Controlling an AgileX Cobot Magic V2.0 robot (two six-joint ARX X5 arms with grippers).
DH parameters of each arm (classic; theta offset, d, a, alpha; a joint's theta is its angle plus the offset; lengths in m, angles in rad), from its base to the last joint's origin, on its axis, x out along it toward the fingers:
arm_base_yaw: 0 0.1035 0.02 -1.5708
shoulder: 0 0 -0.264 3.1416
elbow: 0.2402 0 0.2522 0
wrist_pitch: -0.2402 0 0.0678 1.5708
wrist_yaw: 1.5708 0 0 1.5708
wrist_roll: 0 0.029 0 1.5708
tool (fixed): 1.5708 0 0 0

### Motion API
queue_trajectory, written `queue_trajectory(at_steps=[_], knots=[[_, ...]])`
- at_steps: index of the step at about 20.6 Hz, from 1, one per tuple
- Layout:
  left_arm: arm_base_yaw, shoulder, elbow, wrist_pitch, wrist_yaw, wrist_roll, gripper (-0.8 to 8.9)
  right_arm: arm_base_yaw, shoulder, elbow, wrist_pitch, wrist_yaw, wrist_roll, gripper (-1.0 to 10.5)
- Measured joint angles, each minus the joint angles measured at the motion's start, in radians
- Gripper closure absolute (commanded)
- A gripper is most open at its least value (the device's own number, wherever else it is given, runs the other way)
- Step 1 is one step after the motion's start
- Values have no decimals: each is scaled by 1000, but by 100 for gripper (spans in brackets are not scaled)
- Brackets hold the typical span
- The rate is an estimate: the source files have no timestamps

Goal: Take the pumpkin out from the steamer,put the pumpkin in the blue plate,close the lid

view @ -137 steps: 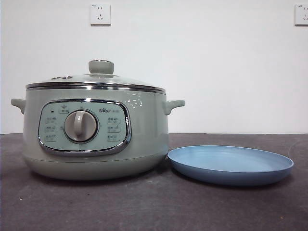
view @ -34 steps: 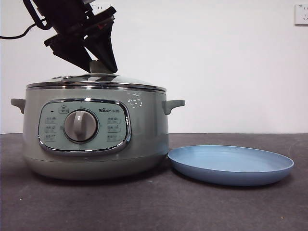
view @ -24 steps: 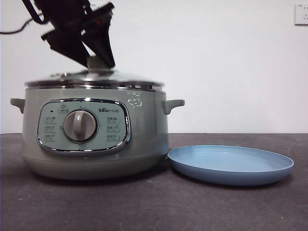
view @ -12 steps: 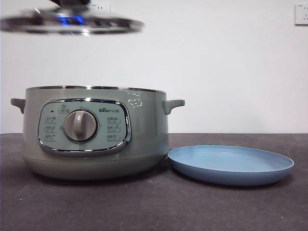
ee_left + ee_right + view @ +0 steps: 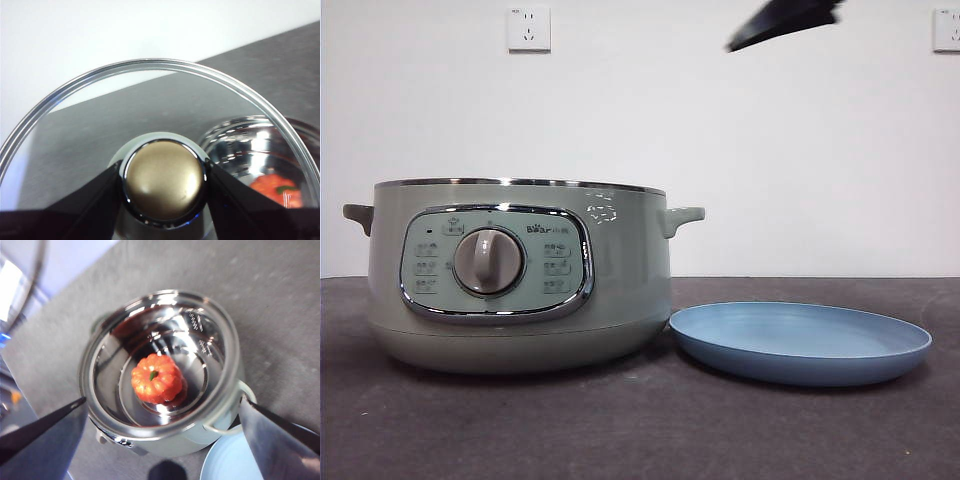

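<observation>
Lid lifted off, steamer open, pumpkin inside.

We see the left gripper (image 5: 165,200) clenched on the knob (image 5: 164,180) of the glass lid (image 5: 150,67), holding it in the air clear of the steamer (image 5: 520,275), out of the front view. The right gripper (image 5: 165,440) hangs above the open pot with its jaws spread wide and empty; in the front view only a black tip (image 5: 785,20) shows near the top edge. The pumpkin (image 5: 156,378) sits in the middle of the shiny inner bowl, stem up, with nothing over it. The blue plate (image 5: 800,343) lies on the dark table (image 5: 620,430) just to the right of the steamer, its rim close by the pot's base. Two wall sockets (image 5: 528,28) sit on the white wall behind.
</observation>
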Motion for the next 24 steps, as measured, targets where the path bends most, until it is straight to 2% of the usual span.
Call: queue_trajectory(at_steps=[2,6,7,9,12,17,24], knots=[[0,-29,0,-23,-32,0,826,48,86,108,-76,51,-28,439],[0,-72,0,-75,-71,0,826,166,328,433,-267,183,-83,423],[0,-74,0,-88,-72,0,826,191,381,500,-291,209,-89,361],[0,-73,0,-119,-83,0,826,239,468,602,-308,249,-94,334],[0,-73,0,-153,-92,0,826,294,549,636,-301,323,-117,344],[0,-73,0,-158,-91,0,826,308,674,636,-294,361,-141,344],[0,-73,0,-163,-91,0,826,299,787,636,-279,354,-159,349]])
